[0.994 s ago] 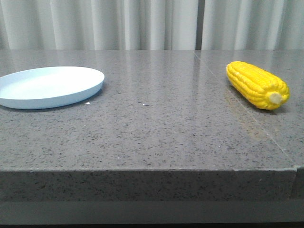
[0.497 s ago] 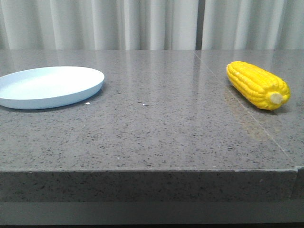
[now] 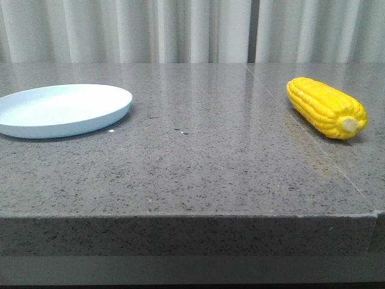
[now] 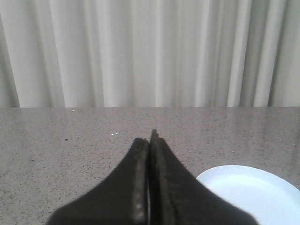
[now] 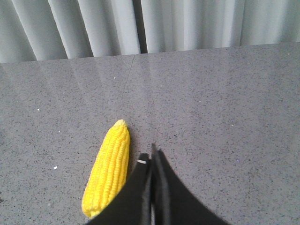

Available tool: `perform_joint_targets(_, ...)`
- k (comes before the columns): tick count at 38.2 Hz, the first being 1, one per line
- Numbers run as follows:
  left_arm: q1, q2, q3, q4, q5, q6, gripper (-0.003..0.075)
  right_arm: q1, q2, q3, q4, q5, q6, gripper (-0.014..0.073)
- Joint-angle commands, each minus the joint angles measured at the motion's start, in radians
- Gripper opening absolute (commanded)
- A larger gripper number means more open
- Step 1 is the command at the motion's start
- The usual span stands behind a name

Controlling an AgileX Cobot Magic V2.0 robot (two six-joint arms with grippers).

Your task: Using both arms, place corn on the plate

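The yellow corn [image 3: 326, 108] lies on the grey stone table at the right, its cream stub end toward the table's front edge. The pale blue-white plate [image 3: 63, 109] sits at the left and holds nothing. Neither arm shows in the front view. In the right wrist view my right gripper [image 5: 152, 152] is shut and empty, above the table just beside the corn [image 5: 108, 168]. In the left wrist view my left gripper [image 4: 150, 137] is shut and empty, with the plate's rim [image 4: 220, 171] a little to one side of it.
The grey speckled table [image 3: 204, 156] has its front edge near the camera and a seam running past the corn. White curtains [image 3: 180, 30] hang behind the table.
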Motion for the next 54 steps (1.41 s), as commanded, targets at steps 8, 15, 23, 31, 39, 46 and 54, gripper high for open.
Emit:
perform_joint_targets(8, 0.001, 0.013, -0.036, -0.001, -0.079, 0.0, 0.0496, -0.005, 0.008, -0.038, 0.002, -0.068, -0.004, 0.0398)
perform_joint_targets(15, 0.001, 0.013, -0.036, -0.001, -0.079, 0.0, 0.068, -0.005, 0.008, -0.038, 0.002, -0.07, -0.004, 0.0657)
perform_joint_targets(23, 0.001, 0.017, -0.036, -0.004, -0.107, 0.0, 0.0671, -0.005, 0.008, -0.036, 0.002, -0.069, -0.004, 0.065)
perform_joint_targets(31, 0.001, 0.18, -0.091, -0.033, -0.059, 0.0, 0.0671, -0.005, 0.008, -0.036, 0.002, -0.069, -0.004, 0.065)
perform_joint_targets(39, -0.037, 0.535, -0.349, -0.072, 0.233, 0.0, 0.0671, -0.005, 0.008, -0.036, 0.002, -0.069, -0.004, 0.065)
perform_joint_targets(46, -0.129, 0.841, -0.609, -0.072, 0.566, 0.0, 0.0671, -0.005, 0.008, -0.036, 0.002, -0.069, -0.004, 0.065)
perform_joint_targets(54, -0.171, 1.138, -0.846, -0.063, 0.784, 0.001, 0.0671, -0.005, 0.008, -0.036, 0.002, -0.069, -0.004, 0.065)
